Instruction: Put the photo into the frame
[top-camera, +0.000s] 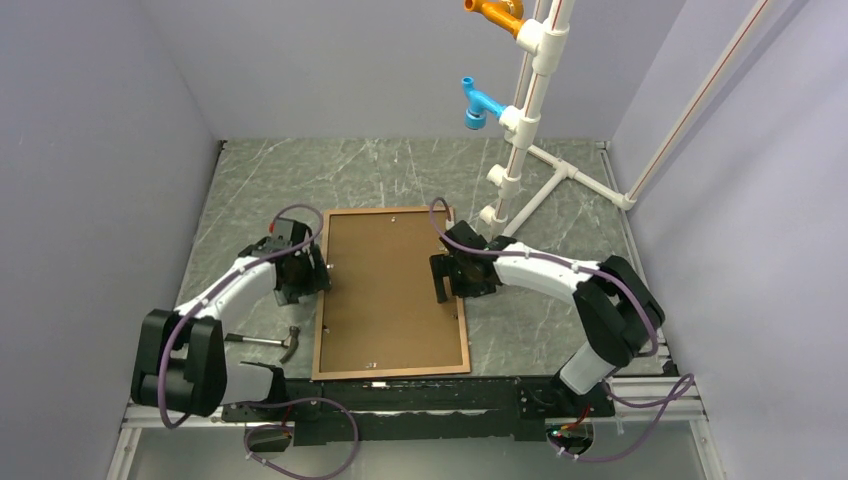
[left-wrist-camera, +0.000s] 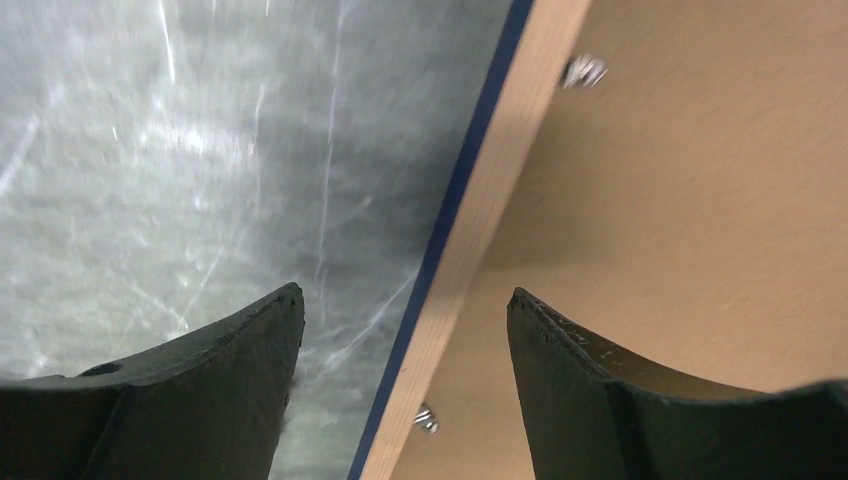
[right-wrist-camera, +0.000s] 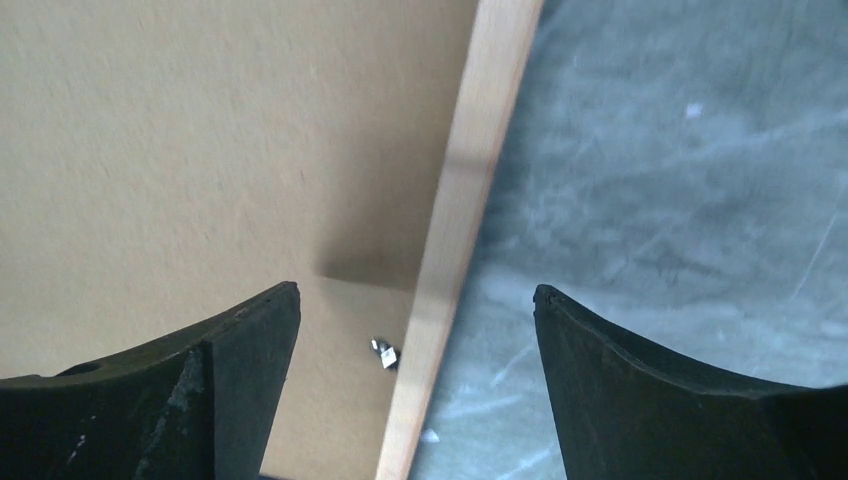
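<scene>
1. The frame (top-camera: 391, 373) is lying flat on the table (top-camera: 260, 180), in the middle of the top view. Its brown wood side is facing up.
2. A plain brown backing board (top-camera: 392, 290) is sitting inside the frame.
3. The left arm (top-camera: 235, 285) is reaching to the left side of the frame, at the middle left of the top view.
4. In the left wrist view, the left jaws are standing wide apart and gripping nothing. One side is over the grey table and the other is over the board. The frame (left-wrist-camera: 472, 240) is running up between them, showing a dark blue edge.
5. The right arm (top-camera: 545, 265) is reaching to the right side of the frame, at the middle right of the top view.
6. In the right wrist view, the right jaws are also standing wide apart and gripping nothing. The frame (right-wrist-camera: 452, 240) is passing between them.
7. A small shiny clip (right-wrist-camera: 384, 352) is sitting on the board just beside the frame.
8. A white pipe stand (top-camera: 520, 150) is standing at the upper right of the top view.
</scene>
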